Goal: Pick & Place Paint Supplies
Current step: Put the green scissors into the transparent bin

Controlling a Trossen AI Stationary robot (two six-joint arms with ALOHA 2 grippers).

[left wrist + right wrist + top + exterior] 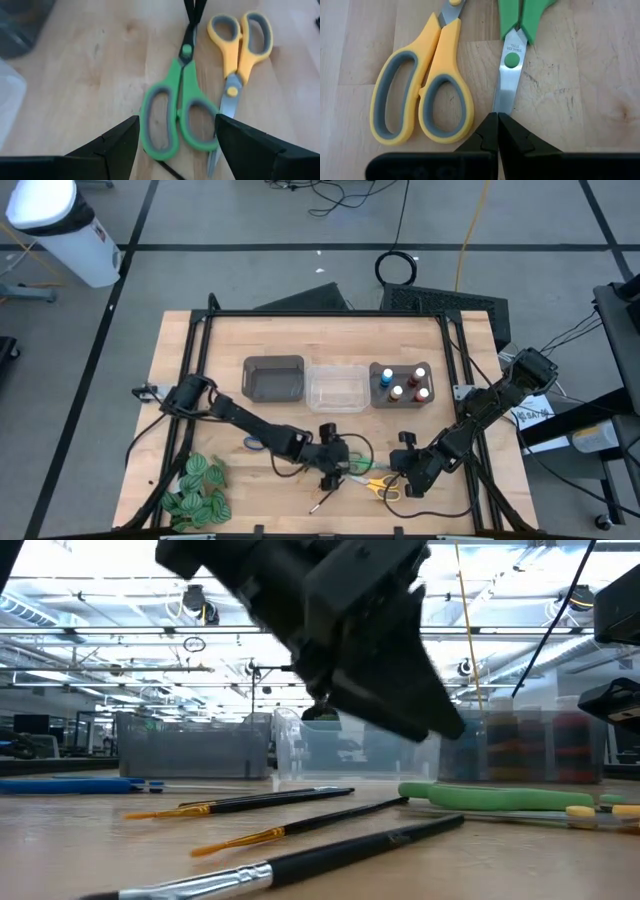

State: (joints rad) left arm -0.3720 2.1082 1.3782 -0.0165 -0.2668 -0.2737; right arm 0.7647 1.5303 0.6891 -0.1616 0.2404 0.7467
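green scissors (179,107): stiff, light, near tabletop's front edge; grab the handles
left gripper (175,145): fingers apart, straddling handles
right gripper (497,132): pinched together on blade tip

Two dark, near-black jointed robot arms of boxy segments with rounded joints and thin black cables trailing from their bases, the left gripper (175,145) and right gripper (497,135) each ending in two matte black wedge-shaped fingers.
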